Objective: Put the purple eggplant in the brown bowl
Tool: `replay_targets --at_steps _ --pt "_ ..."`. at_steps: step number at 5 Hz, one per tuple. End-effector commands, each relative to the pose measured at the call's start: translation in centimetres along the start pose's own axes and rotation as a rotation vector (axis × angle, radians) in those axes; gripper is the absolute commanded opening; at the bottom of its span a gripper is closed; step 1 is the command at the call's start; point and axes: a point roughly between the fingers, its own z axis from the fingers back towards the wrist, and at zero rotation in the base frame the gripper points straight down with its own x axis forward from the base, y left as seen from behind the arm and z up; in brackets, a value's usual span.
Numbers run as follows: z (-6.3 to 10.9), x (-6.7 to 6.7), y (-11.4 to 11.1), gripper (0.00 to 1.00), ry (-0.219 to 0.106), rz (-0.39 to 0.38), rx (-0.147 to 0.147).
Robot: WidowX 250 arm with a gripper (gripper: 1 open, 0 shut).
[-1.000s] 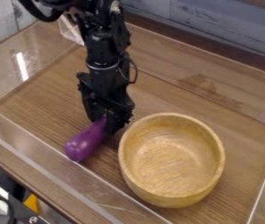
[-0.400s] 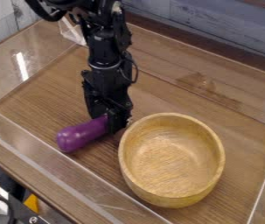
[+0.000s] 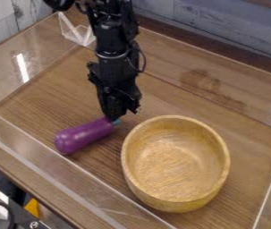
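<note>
Camera view: my gripper (image 3: 117,111) hangs at the far end of the purple eggplant (image 3: 85,136); I cannot tell its finger state. The eggplant lies left of the brown bowl (image 3: 176,163).

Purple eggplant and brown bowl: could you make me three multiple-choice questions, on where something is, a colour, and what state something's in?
1. Where is the eggplant?
A. Inside the bowl
B. Beside the bowl
C. Under the bowl

2. What colour is the robot arm?
A. Black
B. White
C. Orange

3. How does the bowl stand?
A. Upside down
B. On its side
C. Upright

Answers:
1. B: the eggplant lies outside the bowl's rim.
2. A: the arm's parts look black.
3. C: its opening faces up, showing the inside.
</note>
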Motion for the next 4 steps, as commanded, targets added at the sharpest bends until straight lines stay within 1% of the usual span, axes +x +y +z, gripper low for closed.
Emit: replay_targets --at_steps 1,2,3,4 --pt "2.7 1.6 1.4 0.0 -0.041 0.072 0.017" --pt "4.8 2.6 2.5 1.0 -0.06 0.143 0.013" --pt "4.5 2.1 3.6 1.0 -0.056 0.201 0.005" --pt "4.0 1.1 2.3 1.0 -0.041 0.195 -0.002"
